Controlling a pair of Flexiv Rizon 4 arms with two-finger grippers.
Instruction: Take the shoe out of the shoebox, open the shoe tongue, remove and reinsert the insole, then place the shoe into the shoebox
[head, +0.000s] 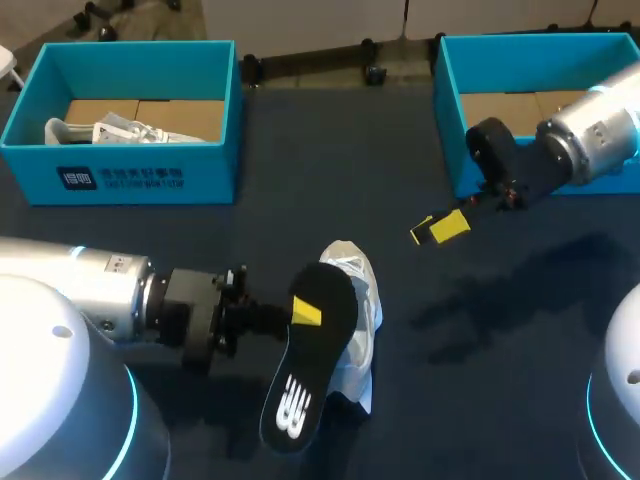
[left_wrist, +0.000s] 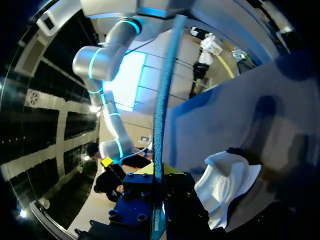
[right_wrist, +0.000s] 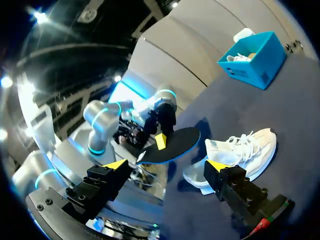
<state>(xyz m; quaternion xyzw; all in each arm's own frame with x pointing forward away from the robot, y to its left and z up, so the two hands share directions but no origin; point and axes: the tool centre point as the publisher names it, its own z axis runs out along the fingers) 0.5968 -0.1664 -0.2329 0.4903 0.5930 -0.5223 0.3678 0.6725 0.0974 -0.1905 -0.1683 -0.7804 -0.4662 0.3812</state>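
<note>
Left claw (head: 303, 312) is clamped on the flat black foam insole (head: 305, 375), holding it just above the white mesh sneaker (head: 362, 295), which lies on the dark table (head: 300, 160) right under the fingers. Right claw (head: 440, 228) hangs spread wide and empty, well off from the shoe. To reinsert cleanly, I'd tip the toe end into the opening first, with the right claw pinning the sneaker.

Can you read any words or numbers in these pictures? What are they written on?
Insole: a white logo near one end, a brand mark only, not a word to read out.
Left box: white print on its front wall, a logo and Chinese characters, only partly readable, with a small blurred line below.
No other words, numbers or signs show.
</note>
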